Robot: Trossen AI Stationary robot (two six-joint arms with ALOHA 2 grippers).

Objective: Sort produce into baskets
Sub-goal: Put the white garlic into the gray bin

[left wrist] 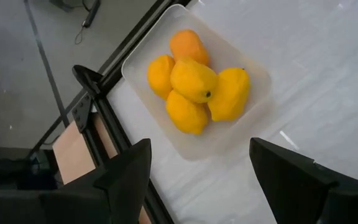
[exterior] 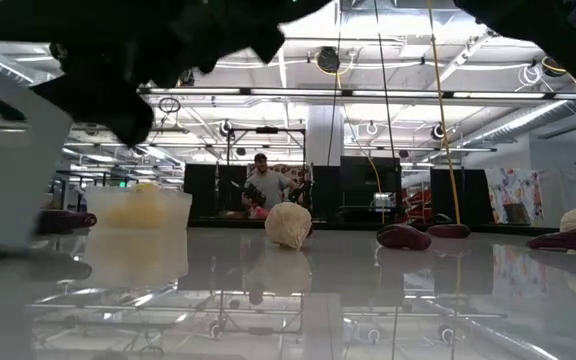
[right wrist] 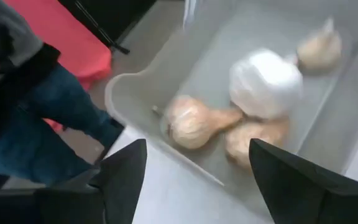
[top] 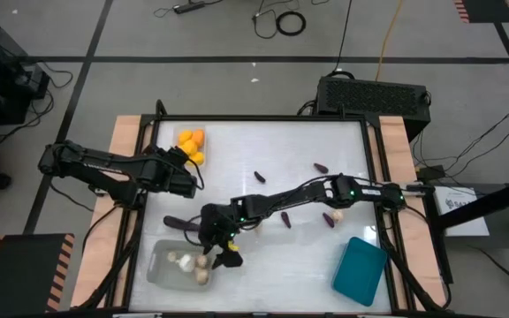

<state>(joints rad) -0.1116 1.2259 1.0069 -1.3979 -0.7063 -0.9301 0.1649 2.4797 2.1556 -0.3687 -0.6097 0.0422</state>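
Right claw (top: 225, 250) reaches far across, fingers spread — left claw (top: 186, 173) hangs back, fingers apart.

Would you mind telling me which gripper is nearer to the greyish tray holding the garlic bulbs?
The right. The right gripper hovers at the greyish tray's right edge, open above the garlic bulbs. The left gripper waits farther up the table, near the clear tray of lemons.

Seen from directly overhead, the whole tabletop (top: 270, 240) shows in the high view, while a low camera at its surface looks level across into the room behind. Each wrist camera peers down at close range: the left on the clear tray (left wrist: 241, 118) of yellow fruit, the right on the greyish tray (right wrist: 135, 99) of bulbs, both also visible from overhead.
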